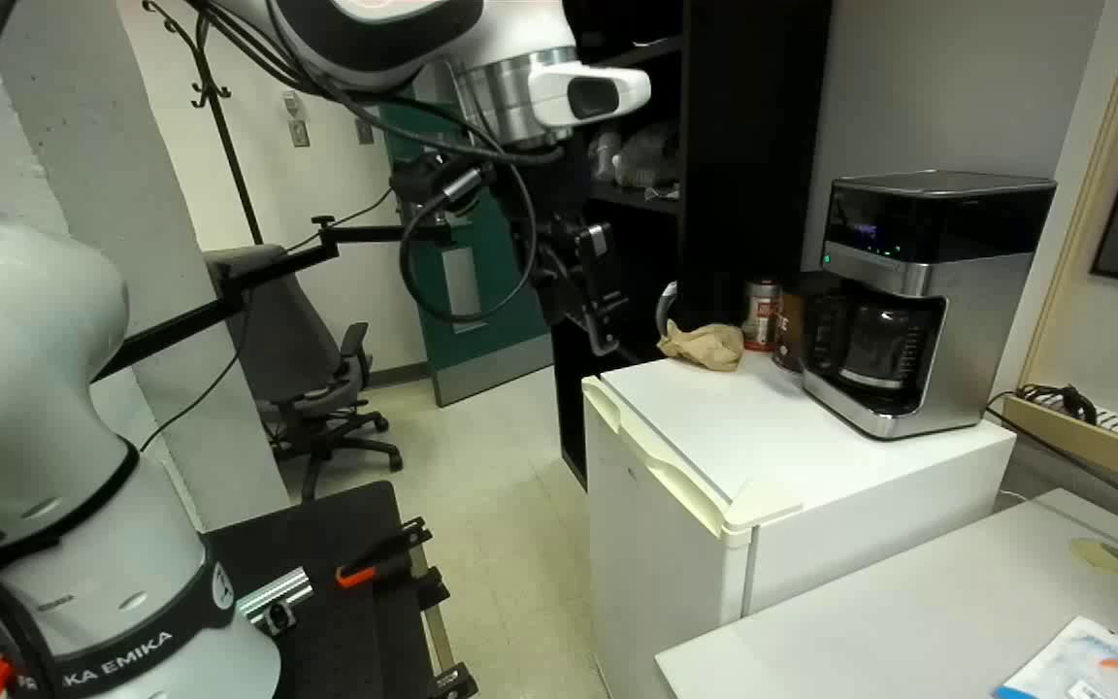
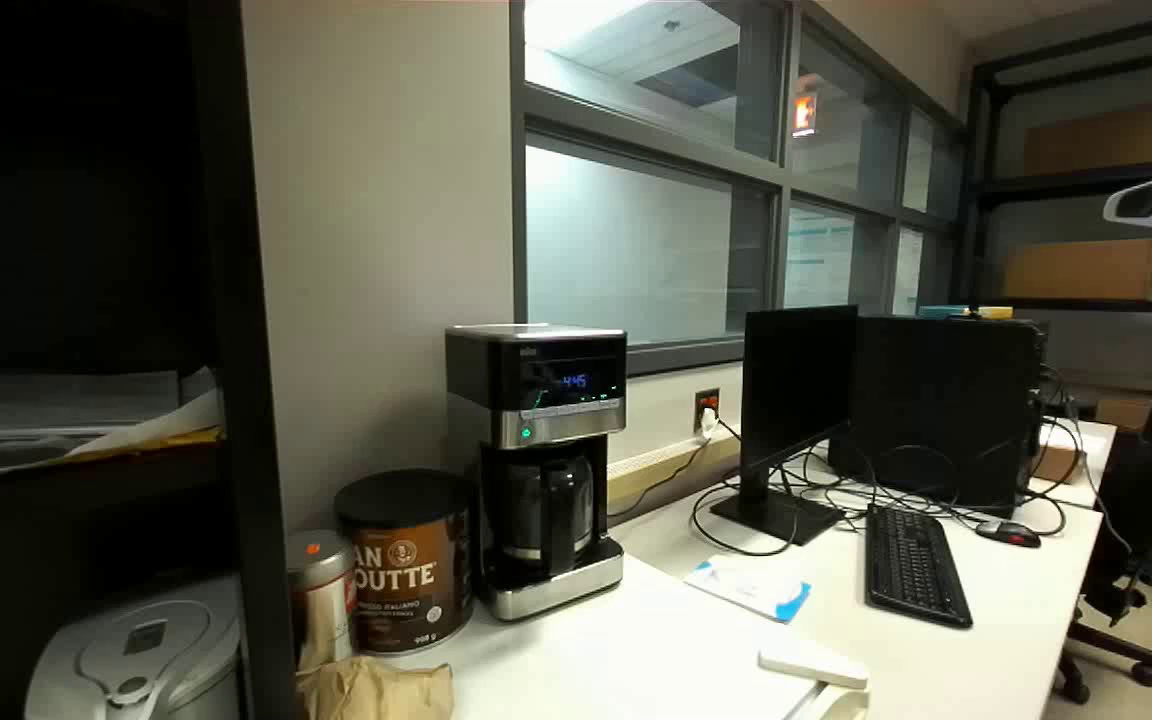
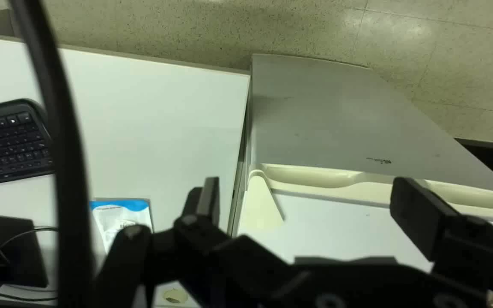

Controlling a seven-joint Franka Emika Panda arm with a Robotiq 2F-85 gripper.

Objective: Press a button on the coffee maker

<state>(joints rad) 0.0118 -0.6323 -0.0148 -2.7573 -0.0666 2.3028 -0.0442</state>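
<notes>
Coffee maker point(image 1: 984, 316): upright on the white fridge point(image 1: 714, 417), well back from the handle edge, just beside a brown coffee tin point(image 2: 406, 600); carafe point(image 2: 546, 510) seated in its base.
Buttons point(image 2: 571, 408): a row under the display point(image 2: 574, 381), plus a round power button point(image 2: 526, 433) glowing green; which one is wanted, I cannot tell.
Fingers point(image 3: 417, 216): spread wide, holding nothing, hanging near the handle edge, well apart from the coffee maker.
Button press: not yet begun; I judge the approach to be in hand.
Wrist view: no coffee maker in it, so aiming probably calls for a turn.
Path over the fridge: should bring the fingers level with the buttons, closed to one narrow tip, then push straight in, lightly, lest the coffee maker slide.
</notes>
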